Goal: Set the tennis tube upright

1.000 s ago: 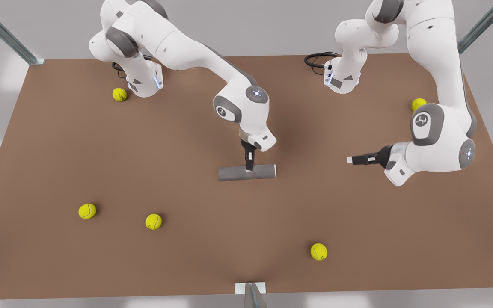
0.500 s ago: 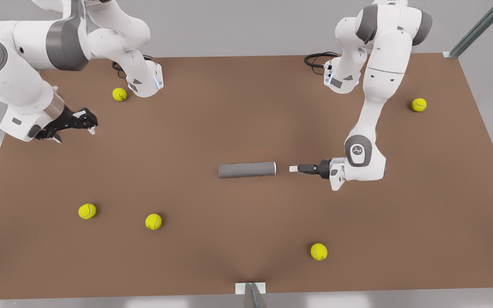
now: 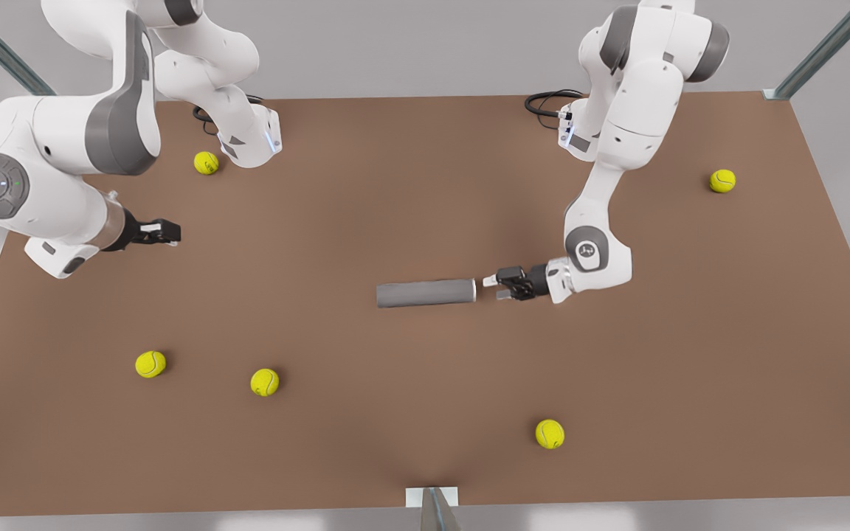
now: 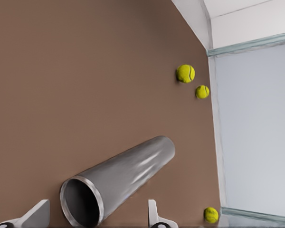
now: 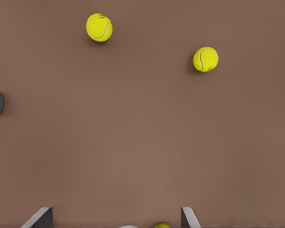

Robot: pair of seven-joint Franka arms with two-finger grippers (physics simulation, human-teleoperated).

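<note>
The tennis tube lies flat on its side mid-table, a grey cylinder with its silver rim facing the front view's right. My left gripper hovers level with the table just off that rim end, open, holding nothing. In the left wrist view the tube shows its open mouth between my gripper fingers, one fingertip on either side. My right gripper waits far off at the front view's left, open and holding nothing; its fingertips frame bare table.
Several yellow-green tennis balls are scattered on the brown table: one by an arm base, one at the far right, two front left, one front right.
My right gripper let go of the tube's middle and swung away to the front view's left. My left gripper closed in on the tube's rim end and its fingers now stand apart.
</note>
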